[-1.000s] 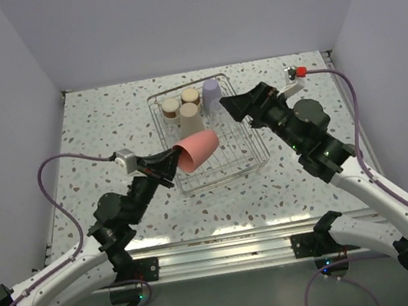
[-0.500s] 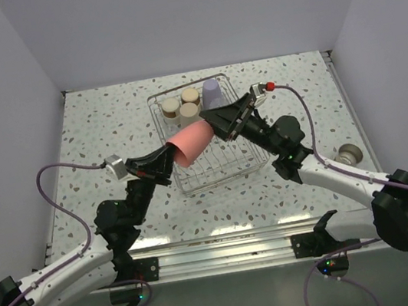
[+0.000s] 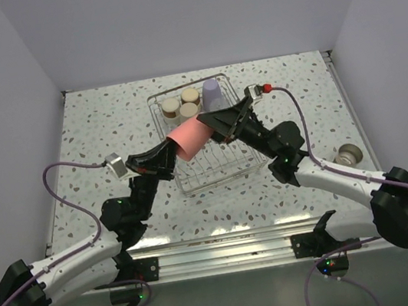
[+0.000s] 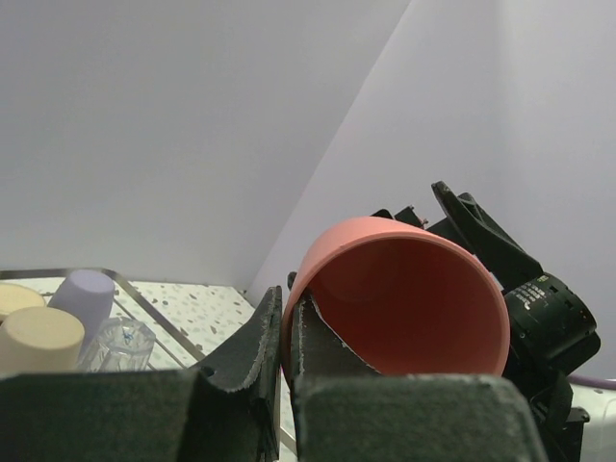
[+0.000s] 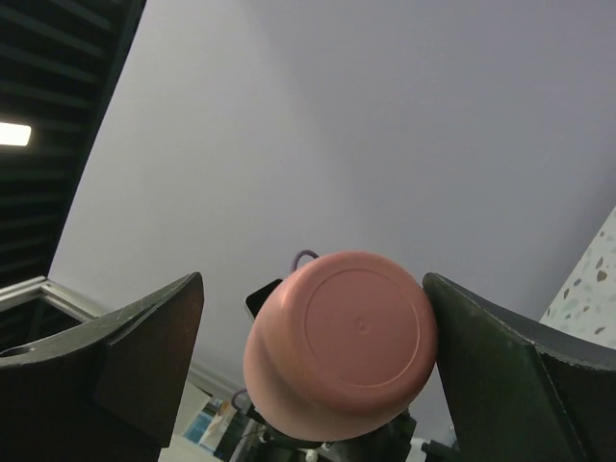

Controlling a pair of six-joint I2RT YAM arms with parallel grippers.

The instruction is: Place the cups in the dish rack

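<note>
**Over the speckled surface, a pink cup hangs between two pincers**

Pale lilac walls close in a white speckled surface (image 3: 106, 122), and on it stands the shallow silver wire dish rack (image 3: 222, 172). We find a lavender plastic cup (image 3: 212, 92) and three tan-topped cups (image 3: 189, 110) gathered at the rack's far end. One small steel cup (image 3: 348, 153) lies out on the surface beside the right arm.

We read the step in hand as a handover in the air above the rack. Our left pincer (image 3: 169, 153) is pressed together on the rim of the salmon-pink plastic cup (image 3: 194, 137), one finger inside the mouth and one outside, holding it on its side. Our right pincer (image 3: 218, 120) is spread wide. In its wrist view the cup's round base sits between the two fingers; whether either one touches it we cannot tell.

Next, we judge, the right pincer needs to close across the cup's body before the left lets go, since an early release would drop the cup onto the wires. After that the cup wants a free spot in the near part of the rack.

We can read no brand, label or writing anywhere. The cup's base is plain apart from a tiny moulding mark, and the arms show no legible lettering.
</note>
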